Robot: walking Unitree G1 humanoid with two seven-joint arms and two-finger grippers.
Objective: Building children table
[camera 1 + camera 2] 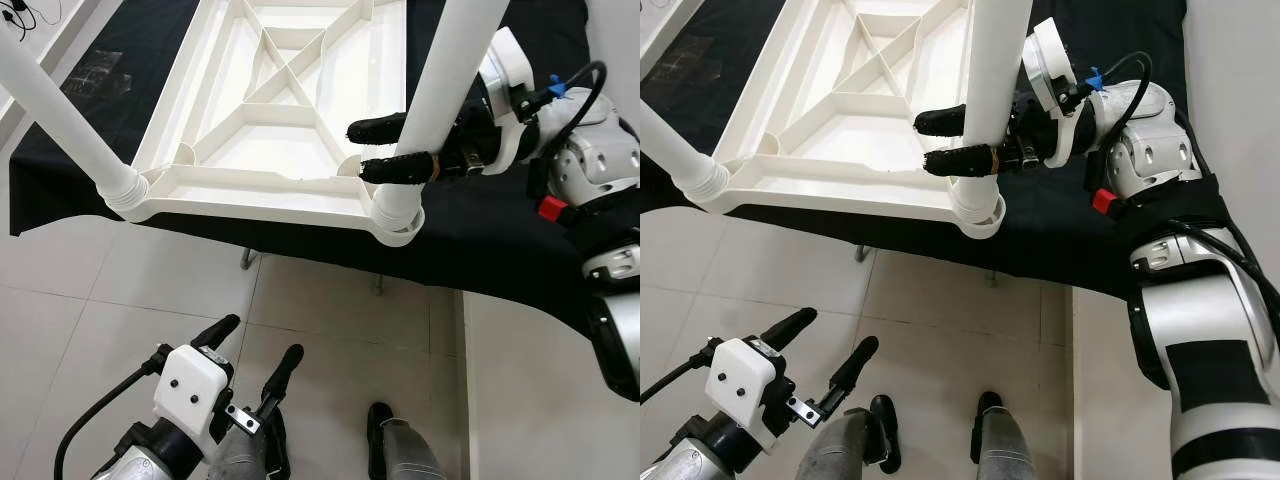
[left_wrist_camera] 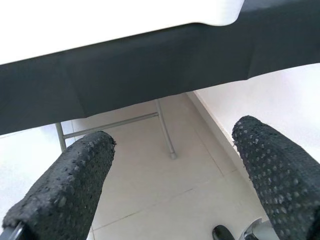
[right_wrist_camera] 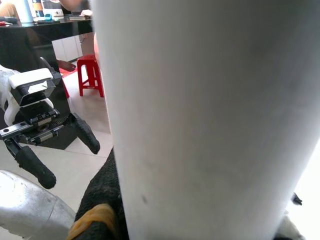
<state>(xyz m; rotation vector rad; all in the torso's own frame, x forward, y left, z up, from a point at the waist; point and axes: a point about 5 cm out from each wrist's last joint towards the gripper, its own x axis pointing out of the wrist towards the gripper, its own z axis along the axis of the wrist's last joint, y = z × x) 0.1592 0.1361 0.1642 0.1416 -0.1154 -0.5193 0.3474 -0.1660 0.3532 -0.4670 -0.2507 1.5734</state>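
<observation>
White plastic children's table top (image 1: 290, 110), inverted, ribbed underside up, lying on a surface draped in black cloth (image 1: 470, 240); its near edge sits close to the surface's near edge. Two white round legs are seated in corner sockets: near-right leg (image 1: 440, 90), standing up from the near-right corner socket (image 1: 398, 215) and rising past the frame top; near-left leg (image 1: 55, 110), seated in the near-left corner socket (image 1: 128, 192) and slanting up and away to the left. Right claw (image 1: 965, 140): reaches in from the right over the black cloth, its two black fingers closed around the near-right leg just above the socket, one finger on the side of the leg toward the table's centre, the other on the near side; a yellowish band shows on the nearer finger. In the right wrist view the leg (image 3: 200, 115) stands hard against the camera, with a red stool (image 3: 91, 75) on the floor behind. Left claw (image 1: 255, 355): held low, in front of the surface and well apart from the table top, over pale floor tiles (image 1: 120, 300); fingers spread, nothing between them. Left wrist view: both dimpled fingertips (image 2: 70, 190) apart, with the cloth's hanging edge and a thin metal surface leg (image 2: 165, 127) beyond. The robot's two feet (image 1: 990, 430) stand on the tiles below.
</observation>
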